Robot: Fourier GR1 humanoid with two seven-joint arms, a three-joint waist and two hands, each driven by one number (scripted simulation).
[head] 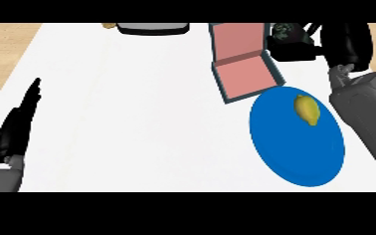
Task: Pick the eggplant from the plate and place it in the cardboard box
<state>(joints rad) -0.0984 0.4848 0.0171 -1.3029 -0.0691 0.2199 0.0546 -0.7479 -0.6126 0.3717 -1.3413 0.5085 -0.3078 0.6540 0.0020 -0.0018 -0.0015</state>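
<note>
My right hand (343, 44) is at the far right, just right of the box, with its fingers curled round a dark eggplant (288, 34) whose greenish end shows at the left. The hand hides most of the eggplant. The cardboard box (246, 74) is pinkish inside with dark walls, and its lid stands open at the back. In front of it lies the blue plate (294, 149), which carries a yellow lemon-like fruit (307, 109). My left hand (21, 122) rests at the left edge, fingers straight and pointing up, holding nothing.
A grey object with a dark rim (152, 28) stands at the counter's far edge, with a small tan thing (109, 25) beside it. The white counter (132, 109) stretches between my hands. A wooden surface (16, 40) shows beyond its left edge.
</note>
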